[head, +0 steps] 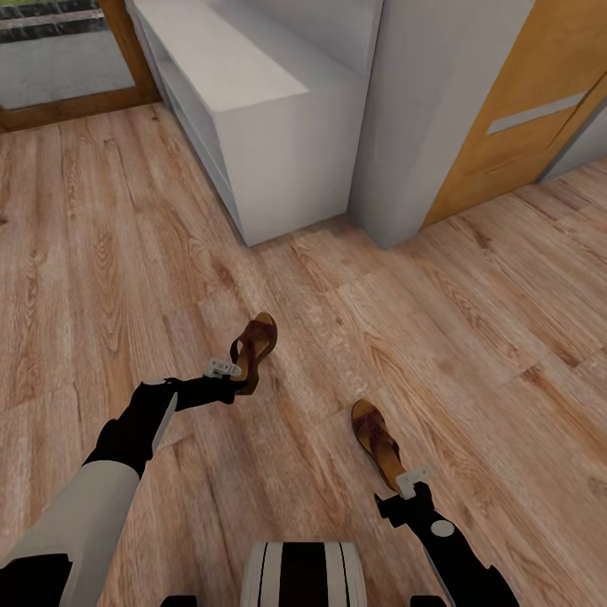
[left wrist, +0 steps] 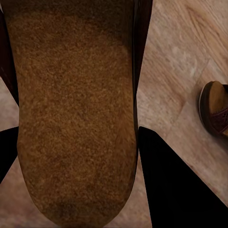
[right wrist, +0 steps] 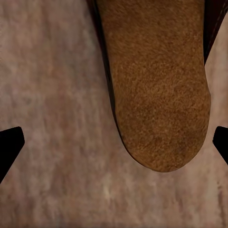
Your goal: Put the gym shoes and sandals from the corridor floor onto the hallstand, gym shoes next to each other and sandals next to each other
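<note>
On the wood corridor floor (head: 101,253), each gripper is at a sandal heel: left gripper (head: 226,371) clenched on one sandal (head: 255,347), right gripper (head: 410,482) spread wide around the other sandal (head: 377,441), not yet grasping.

My left arm reaches from the lower left of the head frame toward centre, its tool (head: 229,371) closed around a sandal (head: 255,347) heel. My right arm rises from the lower right, its tool (head: 413,480) spread wide at the other sandal (head: 376,432), its fingertips (right wrist: 10,145) apart.
</note>
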Available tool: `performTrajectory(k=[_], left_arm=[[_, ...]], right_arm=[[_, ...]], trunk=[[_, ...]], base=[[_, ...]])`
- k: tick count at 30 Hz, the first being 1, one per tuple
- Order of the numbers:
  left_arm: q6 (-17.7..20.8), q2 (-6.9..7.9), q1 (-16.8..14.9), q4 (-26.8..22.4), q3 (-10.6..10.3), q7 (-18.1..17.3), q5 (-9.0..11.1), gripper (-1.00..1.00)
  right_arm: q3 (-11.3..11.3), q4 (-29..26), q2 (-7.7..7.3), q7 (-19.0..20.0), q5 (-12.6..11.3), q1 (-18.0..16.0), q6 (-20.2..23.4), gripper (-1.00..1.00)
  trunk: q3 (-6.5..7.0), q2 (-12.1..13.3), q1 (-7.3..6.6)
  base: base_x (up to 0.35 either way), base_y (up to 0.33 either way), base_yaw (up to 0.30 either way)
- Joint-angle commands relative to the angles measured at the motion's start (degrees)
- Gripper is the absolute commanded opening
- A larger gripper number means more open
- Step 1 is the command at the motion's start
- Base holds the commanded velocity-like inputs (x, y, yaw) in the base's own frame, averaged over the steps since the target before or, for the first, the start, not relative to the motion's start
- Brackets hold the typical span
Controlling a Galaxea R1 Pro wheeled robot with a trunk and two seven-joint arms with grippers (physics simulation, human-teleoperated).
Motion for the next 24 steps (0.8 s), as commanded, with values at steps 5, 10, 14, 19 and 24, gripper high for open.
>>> performTrajectory(k=[5,10,14,19,24], left_arm=[[0.2,-0.04,0.0,-0.1,0.2,-0.5,-0.5,-1.0],[0.2,-0.04,0.0,-0.2,0.2,-0.5,-0.5,-1.0],[0.2,-0.04,0.0,-0.2,0.2,-0.5,-0.5,-1.0],[0.2,-0.04,0.0,-0.3,0.2,-0.5,-0.5,-1.0],[0.2,-0.01,0.0,-0.5,0.2,-0.5,-0.5,-1.0]], right_arm=[[0.0,-0.1,-0.01,0.2,0.5,0.0,0.3,1.0],[0.0,-0.1,-0.01,0.2,0.5,0.0,0.3,1.0],[0.0,-0.1,-0.01,0.2,0.5,0.0,0.3,1.0],[0.0,-0.1,-0.01,0.2,0.5,0.0,0.3,1.0],[0.0,-0.1,-0.01,0.2,0.5,0.0,0.3,1.0]], trunk=[[-0.26,0.0,0.02],[-0.92,-0.1,0.09],[-0.92,-0.1,0.09],[-0.92,-0.1,0.09],[-0.92,-0.1,0.09]], base=[[0.0,0.0,-0.144],[0.0,0.0,-0.177],[0.0,0.0,-0.039],[0.0,0.0,-0.088],[0.0,0.0,-0.065]])
